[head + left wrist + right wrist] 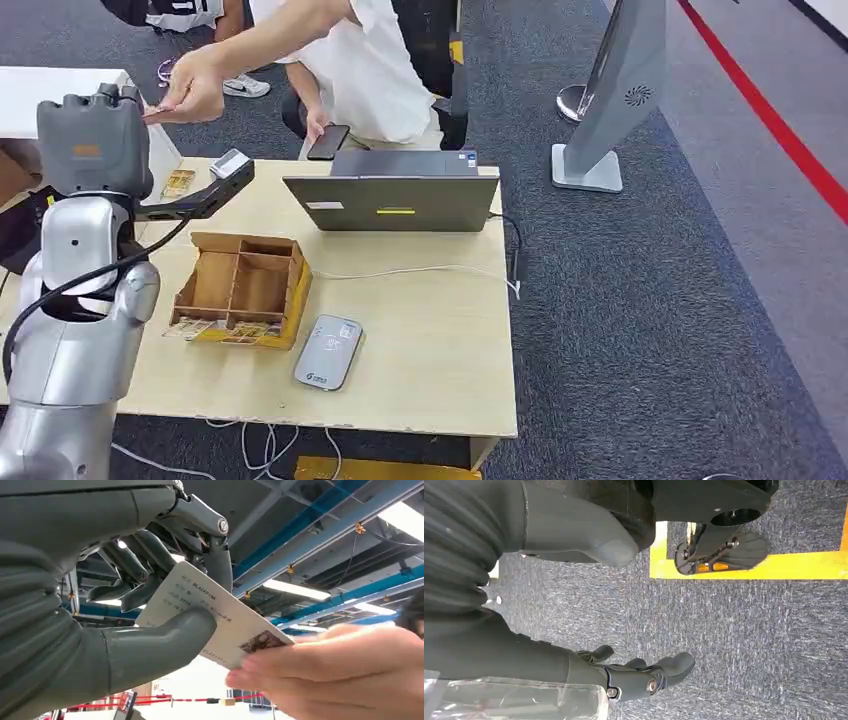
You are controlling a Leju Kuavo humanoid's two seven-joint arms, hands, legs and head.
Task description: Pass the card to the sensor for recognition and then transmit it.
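The left hand (95,135) is raised high at the table's left end, and a white printed card (215,612) is pinched between its thumb and dark fingers (135,570). The card's far end is gripped by a person's hand (345,672), seen reaching in from behind the table (430,330). On the table are found an open cardboard compartment box (240,290), a grey card reader (328,351) near the front edge and a laptop (395,195). The right hand (639,675) is held over carpet with its fingers loosely spread and nothing in them.
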